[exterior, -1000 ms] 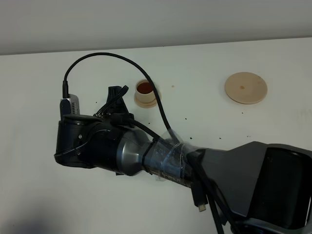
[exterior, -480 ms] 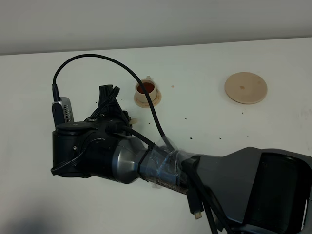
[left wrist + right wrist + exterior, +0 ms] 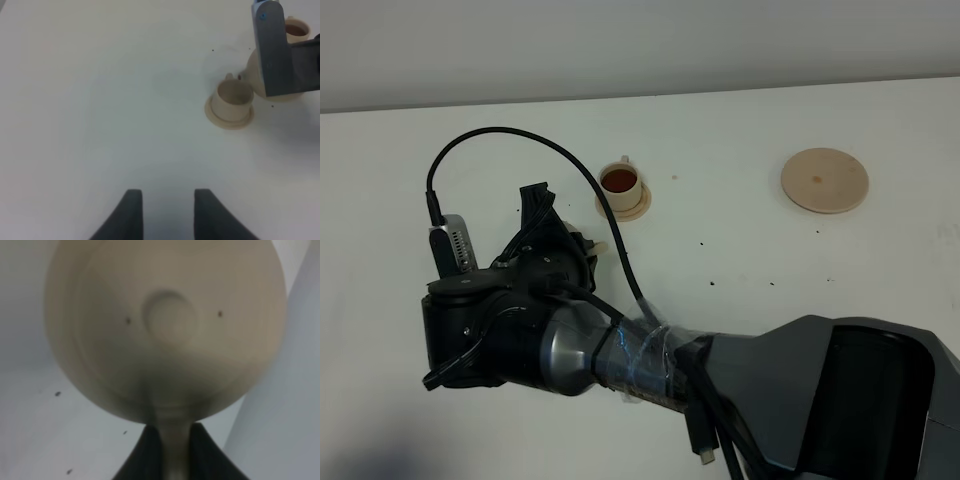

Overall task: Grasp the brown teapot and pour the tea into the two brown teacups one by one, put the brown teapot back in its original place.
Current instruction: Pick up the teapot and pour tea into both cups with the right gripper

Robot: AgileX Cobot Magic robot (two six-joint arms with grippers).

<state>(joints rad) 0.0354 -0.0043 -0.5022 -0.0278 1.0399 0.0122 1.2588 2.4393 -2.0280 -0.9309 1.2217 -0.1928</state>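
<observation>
Clenching my right pincer (image 3: 170,440) on the brown teapot (image 3: 165,325), I must next tip it over the unfilled teacup (image 3: 231,102).

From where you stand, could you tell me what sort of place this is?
Probably a robot test bench, not a kitchen: a plain white table, a robot arm, and a tea-filled clay teacup on its saucer.

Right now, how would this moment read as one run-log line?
right fingers: shut on teapot handle | one cup: tea in it | other cup: looks empty | big saucer: bare | left fingers: open
</observation>
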